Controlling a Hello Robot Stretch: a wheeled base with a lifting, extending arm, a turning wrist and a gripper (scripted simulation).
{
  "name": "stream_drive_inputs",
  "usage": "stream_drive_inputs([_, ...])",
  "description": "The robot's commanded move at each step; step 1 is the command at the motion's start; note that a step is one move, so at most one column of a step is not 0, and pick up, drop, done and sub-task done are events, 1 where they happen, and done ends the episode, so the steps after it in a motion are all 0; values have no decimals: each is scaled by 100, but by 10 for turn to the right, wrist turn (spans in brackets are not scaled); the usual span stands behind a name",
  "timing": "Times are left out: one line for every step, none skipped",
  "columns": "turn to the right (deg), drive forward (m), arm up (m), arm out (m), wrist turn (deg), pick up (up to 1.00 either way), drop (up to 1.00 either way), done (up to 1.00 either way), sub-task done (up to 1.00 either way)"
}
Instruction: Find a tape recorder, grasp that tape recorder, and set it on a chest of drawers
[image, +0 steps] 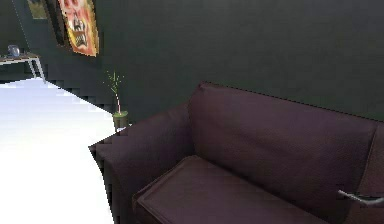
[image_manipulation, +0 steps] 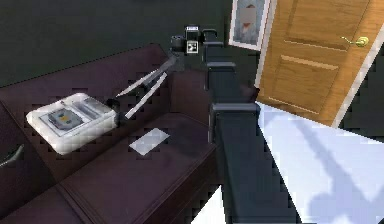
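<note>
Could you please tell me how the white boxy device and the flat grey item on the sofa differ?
The white boxy device is thick; the flat grey item is a thin slab. The device is white with a grey top panel, the item plain grey. The device lies nearer the arm side view's left than the item. Only the item lies on the dark sofa seat.

Sofa back rises behind the white box; a flat grey slab lies near it on the seat.
</note>
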Motion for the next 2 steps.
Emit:
stream_drive_inputs([0, 0, 0, 0, -90, 0, 0, 0, 0])
stream_drive_inputs([0, 0, 0, -46, 0, 0, 0, 0, 0])
